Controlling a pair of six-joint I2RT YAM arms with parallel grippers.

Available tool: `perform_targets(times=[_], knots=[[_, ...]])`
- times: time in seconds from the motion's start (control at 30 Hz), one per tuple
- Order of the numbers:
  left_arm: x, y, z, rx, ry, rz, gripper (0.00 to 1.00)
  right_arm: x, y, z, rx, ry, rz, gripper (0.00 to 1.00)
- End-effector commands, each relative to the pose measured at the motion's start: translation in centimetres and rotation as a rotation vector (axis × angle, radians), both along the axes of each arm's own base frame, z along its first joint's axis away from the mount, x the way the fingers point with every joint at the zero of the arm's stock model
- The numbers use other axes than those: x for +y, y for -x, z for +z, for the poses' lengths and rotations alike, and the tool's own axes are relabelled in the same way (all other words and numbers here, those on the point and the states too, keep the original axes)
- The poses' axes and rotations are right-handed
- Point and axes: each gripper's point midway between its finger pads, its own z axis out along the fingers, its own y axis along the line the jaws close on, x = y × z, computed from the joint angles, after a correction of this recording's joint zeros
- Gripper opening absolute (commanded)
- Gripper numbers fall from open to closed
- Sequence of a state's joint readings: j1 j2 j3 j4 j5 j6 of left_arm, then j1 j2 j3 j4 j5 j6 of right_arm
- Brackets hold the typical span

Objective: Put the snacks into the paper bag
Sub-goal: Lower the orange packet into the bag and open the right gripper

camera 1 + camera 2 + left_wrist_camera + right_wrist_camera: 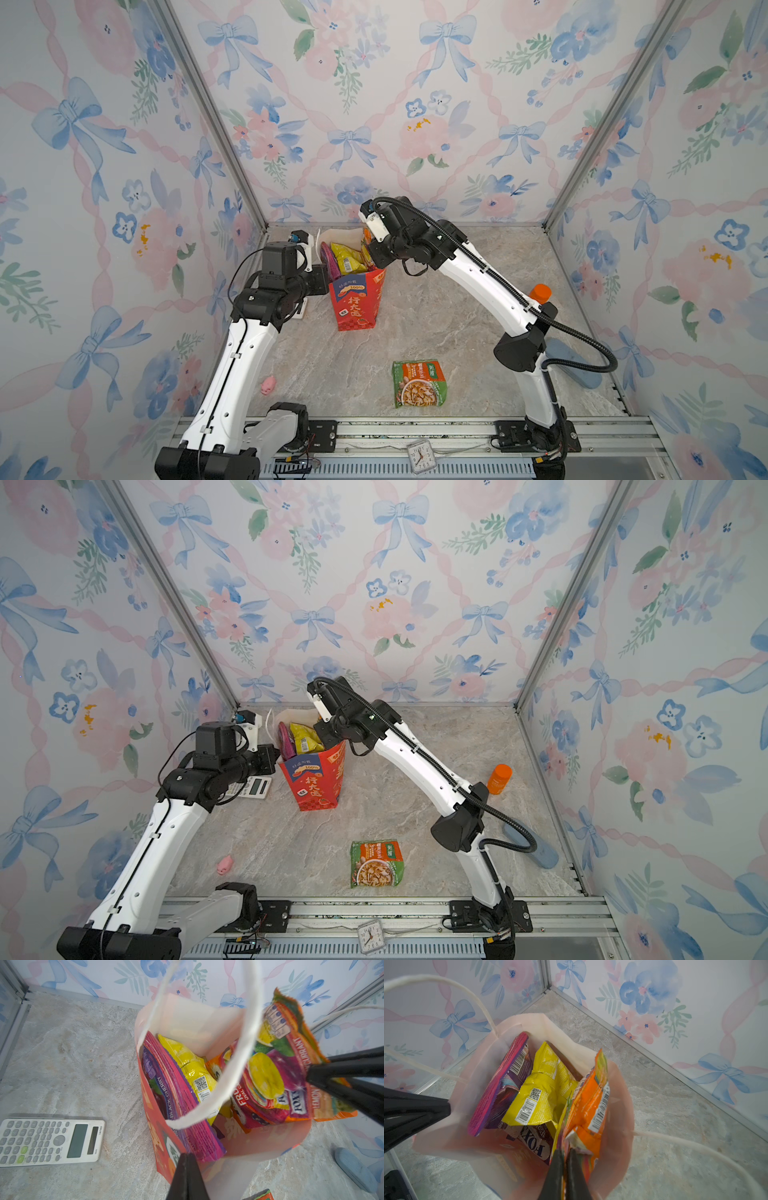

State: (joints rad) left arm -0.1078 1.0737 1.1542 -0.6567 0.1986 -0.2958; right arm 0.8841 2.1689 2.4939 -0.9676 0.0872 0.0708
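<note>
The right gripper [564,1152] grasps the orange crinkly foil packet [589,1097], its long axis pointing down into the tall red paper bag [353,305]; the left gripper [186,1157] is clenched on that bag.

In both top views each arm hides its own jaws. The left arm covers part of the calculator [257,787]. In the paper bag [618,1105], the orange packet [589,1101] and others hide the lower packets.

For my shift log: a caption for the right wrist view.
Right gripper holds orange packet partway inside the paper bag beside yellow packet and purple packet; left gripper pinches its wall.
</note>
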Motion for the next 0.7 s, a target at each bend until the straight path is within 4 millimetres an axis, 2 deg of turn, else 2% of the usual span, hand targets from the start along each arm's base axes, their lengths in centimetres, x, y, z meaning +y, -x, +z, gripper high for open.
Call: perform_targets(times=[0.0,0.27,0.37,0.43,0.5,0.57,0.67], knots=[[0.1,0.2,0.8,-0.019,-0.003,-0.008,0.00,1.5,0.5,-1.1,0.030,-0.002,0.024,0.00],[0.1,0.3,0.8,-0.021,-0.003,-0.008,0.00,3.1,0.1,-4.1,0.083,0.019,0.037,0.00],[0.1,0.3,0.9,-0.022,-0.002,-0.008,0.00,3.2,0.1,-4.5,0.091,0.022,0.036,0.04],[0.1,0.4,0.8,-0.021,-0.003,-0.008,0.00,3.2,0.1,-4.5,0.090,0.021,0.036,0.11],[0.1,0.4,0.8,-0.022,-0.003,-0.008,0.00,3.1,0.2,-3.5,0.083,0.007,0.037,0.23],[0.1,0.4,0.8,-0.022,-0.002,-0.008,0.00,2.9,0.5,-1.7,0.064,-0.024,0.041,0.38],[0.1,0.3,0.7,-0.020,-0.005,-0.008,0.00,2.3,1.4,3.0,0.012,-0.111,0.057,0.53]])
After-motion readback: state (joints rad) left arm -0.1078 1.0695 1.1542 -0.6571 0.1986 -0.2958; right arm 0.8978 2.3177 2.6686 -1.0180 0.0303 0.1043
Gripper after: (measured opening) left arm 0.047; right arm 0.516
